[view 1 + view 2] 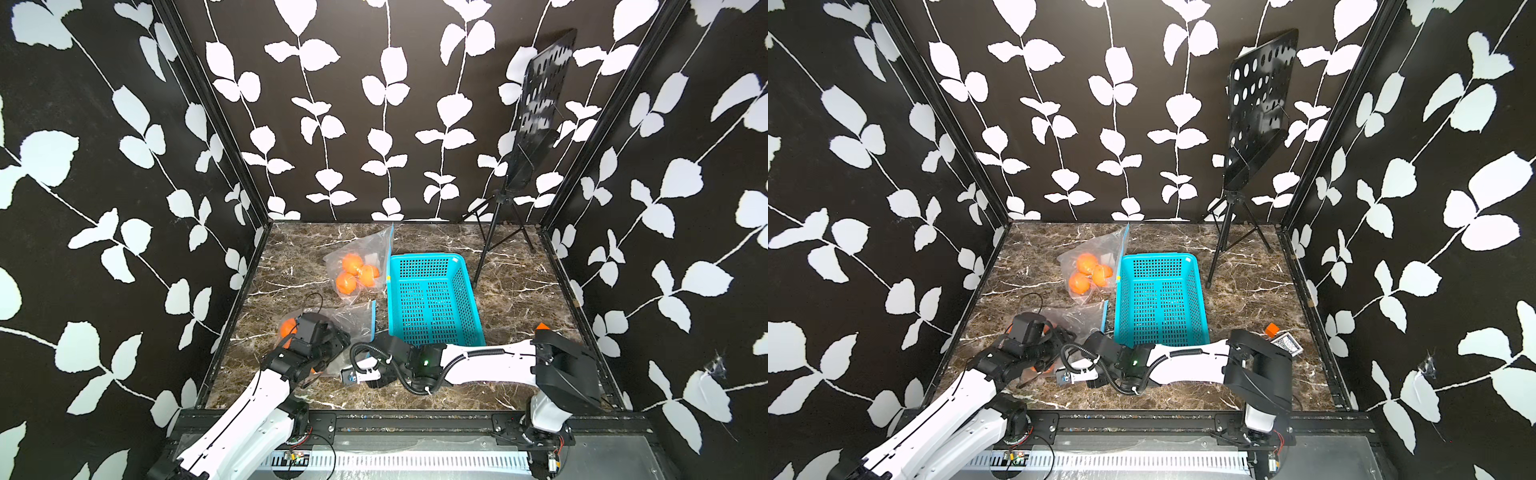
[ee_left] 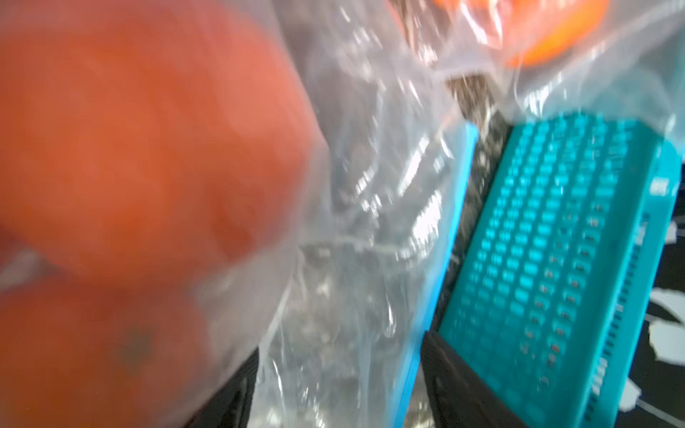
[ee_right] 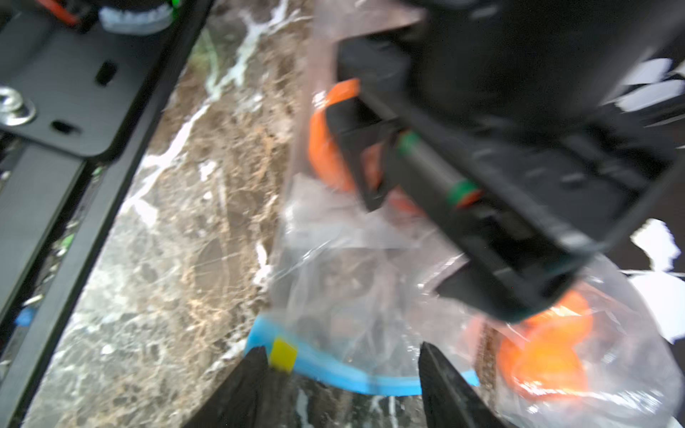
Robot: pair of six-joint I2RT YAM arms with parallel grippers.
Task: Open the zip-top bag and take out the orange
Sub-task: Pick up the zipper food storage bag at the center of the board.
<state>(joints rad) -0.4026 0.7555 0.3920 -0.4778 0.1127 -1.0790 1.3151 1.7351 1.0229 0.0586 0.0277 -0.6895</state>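
Note:
The near zip-top bag point(image 1: 353, 316) lies crumpled at the front left of the marble table, with oranges inside it. My left gripper point(image 2: 343, 381) stands over this bag, open, with loose clear film and the blue zip strip point(image 2: 441, 259) between its fingers. A blurred orange point(image 2: 129, 155) fills much of the left wrist view. My right gripper point(image 3: 346, 374) is open at the bag's mouth. The blue zip strip point(image 3: 333, 368) runs across its gap, and the yellow slider point(image 3: 283, 354) sits beside one fingertip. A second bag point(image 1: 365, 249) holding three oranges point(image 1: 352, 264) lies further back.
A teal perforated basket point(image 1: 424, 257) stands mid-table, right of both bags. A black music stand point(image 1: 536, 116) on a tripod fills the back right corner. A small orange block point(image 1: 1271, 330) and a patterned box point(image 1: 1285, 345) lie by the right arm's base.

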